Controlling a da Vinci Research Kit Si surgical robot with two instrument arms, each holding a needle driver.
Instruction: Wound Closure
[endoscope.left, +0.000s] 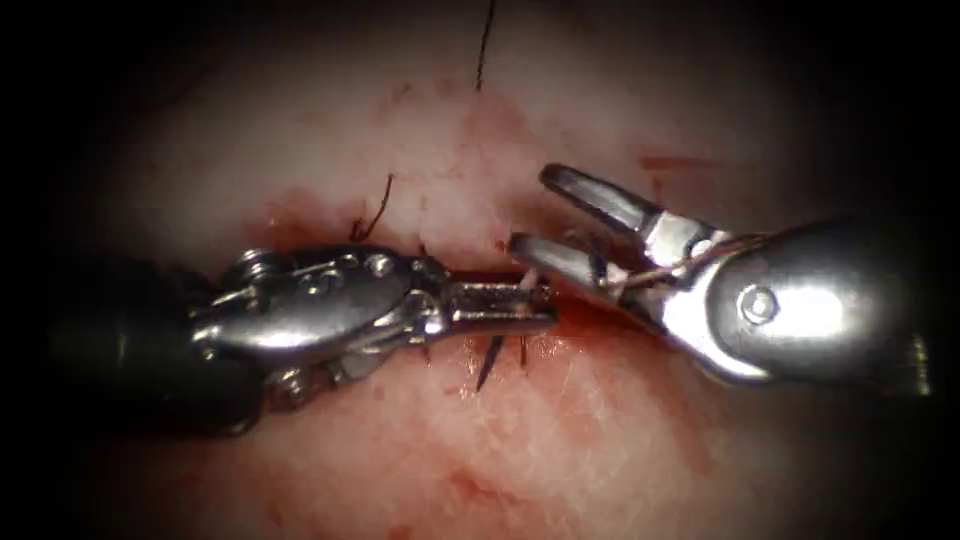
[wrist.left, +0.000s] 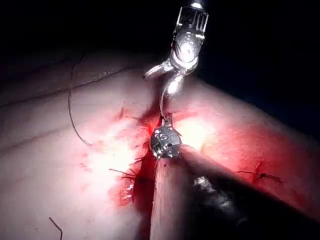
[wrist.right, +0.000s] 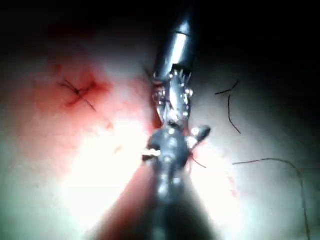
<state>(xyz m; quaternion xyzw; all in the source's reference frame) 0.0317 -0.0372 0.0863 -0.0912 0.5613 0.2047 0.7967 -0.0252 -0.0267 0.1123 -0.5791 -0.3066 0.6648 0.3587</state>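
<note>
I hold the left hand (endoscope.left: 535, 300) at frame centre over the cut (endoscope.left: 590, 312) in the tissue (endoscope.left: 560, 440), jaws closed; the dark needle (endoscope.left: 528, 280) is held in them — I cannot confirm whether it enters the tissue. The right hand (endoscope.left: 530, 215), entering from the right, stands wide and holds nothing — thread (endoscope.left: 660, 270) lies across its base. I judge the step a mid-stitch handover. No legible markings.

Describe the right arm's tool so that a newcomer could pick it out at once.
Start at the red cut across the pale tissue. The shiny steel right tool enters from the endoscope view's right. Unlike the left tool, its jaws gape in a wide V.
</note>
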